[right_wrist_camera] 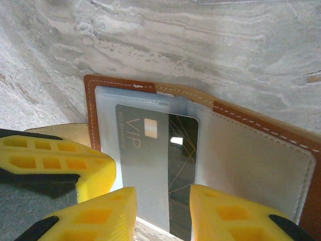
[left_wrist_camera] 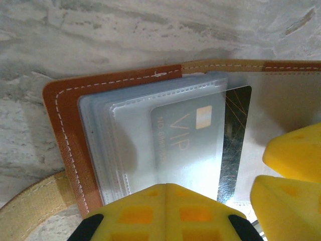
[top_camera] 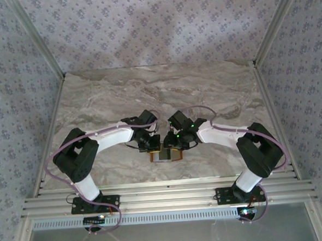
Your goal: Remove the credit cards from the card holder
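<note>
The brown card holder lies open on the marble table, between both arms. Clear sleeves fan over its left half. A dark credit card marked VIP sticks partway out of the top sleeve, toward the pale lining. My left gripper is shut, with nothing between its fingers and its tip down on the sleeves' near edge. My right gripper is open above the near end of the card, one finger on either side of the bared dark strip.
A beige strap trails from the card holder's left side. The marble tabletop stretches bare behind the wallet. Aluminium rails run along the near edge, and patterned walls enclose the table.
</note>
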Action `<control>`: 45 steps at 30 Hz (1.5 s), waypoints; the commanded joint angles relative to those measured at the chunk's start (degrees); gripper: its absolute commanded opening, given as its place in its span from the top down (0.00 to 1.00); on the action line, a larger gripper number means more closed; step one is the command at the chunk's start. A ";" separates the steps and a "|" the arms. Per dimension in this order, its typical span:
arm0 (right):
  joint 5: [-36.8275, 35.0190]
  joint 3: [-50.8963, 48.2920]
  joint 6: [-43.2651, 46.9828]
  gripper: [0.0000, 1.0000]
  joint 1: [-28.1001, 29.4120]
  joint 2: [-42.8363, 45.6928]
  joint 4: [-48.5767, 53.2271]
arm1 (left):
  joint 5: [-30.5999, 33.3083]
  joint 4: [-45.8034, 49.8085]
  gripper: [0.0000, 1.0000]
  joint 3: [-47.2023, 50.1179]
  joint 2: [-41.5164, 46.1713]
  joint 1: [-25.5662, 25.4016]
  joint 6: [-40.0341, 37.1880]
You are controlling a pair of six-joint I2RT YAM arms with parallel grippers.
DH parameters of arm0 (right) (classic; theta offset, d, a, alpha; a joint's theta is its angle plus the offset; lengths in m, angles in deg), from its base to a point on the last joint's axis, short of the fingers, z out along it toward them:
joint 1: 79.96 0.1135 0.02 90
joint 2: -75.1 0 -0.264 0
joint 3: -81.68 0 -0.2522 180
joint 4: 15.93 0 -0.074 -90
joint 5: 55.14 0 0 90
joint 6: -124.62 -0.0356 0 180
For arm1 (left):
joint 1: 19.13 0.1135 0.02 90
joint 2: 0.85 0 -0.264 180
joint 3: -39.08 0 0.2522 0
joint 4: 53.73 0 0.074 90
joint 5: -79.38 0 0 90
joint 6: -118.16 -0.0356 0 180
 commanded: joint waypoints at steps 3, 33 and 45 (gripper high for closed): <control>1.48 -1.44 0.54 0.66 -0.38 -1.79 -1.06 | -0.69 0.93 0.93 -0.38 -2.06 -0.08 -1.59; 12.12 -15.55 -4.36 0.91 -5.11 0.95 -25.68 | 1.65 1.83 0.94 1.46 -5.54 -0.01 -2.57; 6.26 -15.88 -2.36 0.95 -6.37 8.21 -16.21 | 1.83 1.92 0.94 1.51 -5.41 0.06 -2.59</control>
